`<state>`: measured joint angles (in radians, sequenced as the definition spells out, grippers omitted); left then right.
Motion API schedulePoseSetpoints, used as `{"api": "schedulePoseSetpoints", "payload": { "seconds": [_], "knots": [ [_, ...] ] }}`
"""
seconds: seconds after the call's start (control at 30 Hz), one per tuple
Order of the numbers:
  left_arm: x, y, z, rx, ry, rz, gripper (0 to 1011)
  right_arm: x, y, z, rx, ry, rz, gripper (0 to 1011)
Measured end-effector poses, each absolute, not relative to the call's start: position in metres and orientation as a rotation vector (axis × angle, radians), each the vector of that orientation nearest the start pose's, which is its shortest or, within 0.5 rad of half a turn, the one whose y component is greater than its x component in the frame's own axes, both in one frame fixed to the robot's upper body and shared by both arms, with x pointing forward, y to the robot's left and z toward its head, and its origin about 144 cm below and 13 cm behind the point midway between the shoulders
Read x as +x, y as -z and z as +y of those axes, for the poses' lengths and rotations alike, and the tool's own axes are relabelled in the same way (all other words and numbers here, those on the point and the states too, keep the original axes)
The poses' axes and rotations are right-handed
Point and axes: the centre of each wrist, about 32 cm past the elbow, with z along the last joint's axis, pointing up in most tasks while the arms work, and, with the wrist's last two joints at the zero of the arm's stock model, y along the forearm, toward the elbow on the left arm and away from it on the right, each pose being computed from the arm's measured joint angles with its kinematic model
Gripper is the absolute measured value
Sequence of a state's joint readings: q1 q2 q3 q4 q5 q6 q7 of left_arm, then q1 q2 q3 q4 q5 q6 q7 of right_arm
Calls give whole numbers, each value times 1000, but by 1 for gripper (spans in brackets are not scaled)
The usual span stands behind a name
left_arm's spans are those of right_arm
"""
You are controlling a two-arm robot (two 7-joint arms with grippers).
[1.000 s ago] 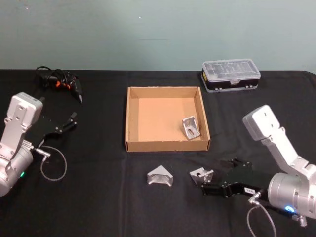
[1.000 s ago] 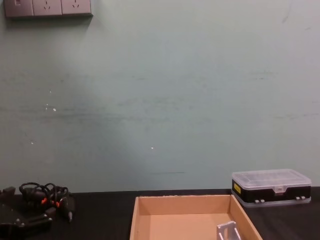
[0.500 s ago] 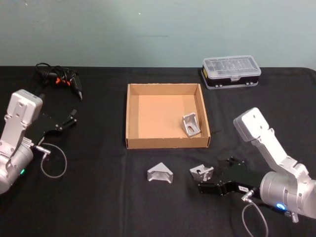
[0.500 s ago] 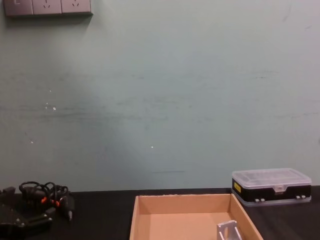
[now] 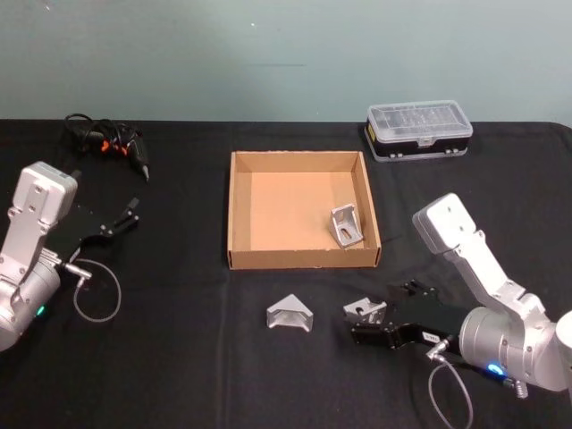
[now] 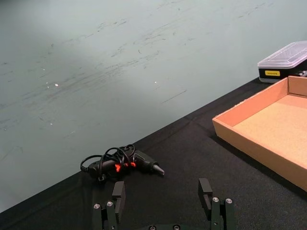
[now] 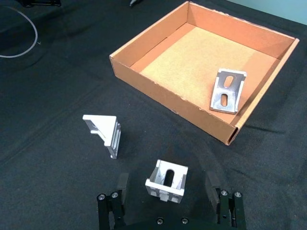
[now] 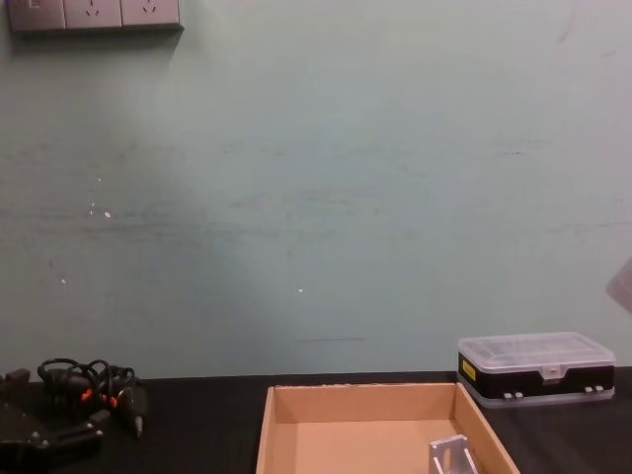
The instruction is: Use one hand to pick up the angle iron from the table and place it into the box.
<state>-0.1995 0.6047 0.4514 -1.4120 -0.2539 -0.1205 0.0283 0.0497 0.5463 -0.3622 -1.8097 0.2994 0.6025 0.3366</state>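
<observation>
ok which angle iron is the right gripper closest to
The right-hand angle iron on the table, sitting between the right gripper's open fingers. The left-hand angle iron lies apart beside it; the third angle iron is in the box.

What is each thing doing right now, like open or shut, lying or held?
Tan cardboard box: lidless, holds one slotted angle iron.
Small silver angle iron: on black table, ungripped.
Triangular silver angle iron: on table, untouched.
Black plastic case with clear lid: shut.
Right tool: open, straddling small angle iron.
Left tool: open, empty.
</observation>
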Motion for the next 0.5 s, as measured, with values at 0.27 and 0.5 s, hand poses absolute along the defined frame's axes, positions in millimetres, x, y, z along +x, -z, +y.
{"api": "schedulePoseSetpoints", "payload": {
  "seconds": [0.27,0.5],
  "knots": [
    [489,-1140,310,304,-1248,-285,1000,446,-1197,-245,-563,860,199,1003],
    [489,-1140,310,304,-1248,-285,1000,447,-1195,-244,-569,857,197,971]
  ]
}}
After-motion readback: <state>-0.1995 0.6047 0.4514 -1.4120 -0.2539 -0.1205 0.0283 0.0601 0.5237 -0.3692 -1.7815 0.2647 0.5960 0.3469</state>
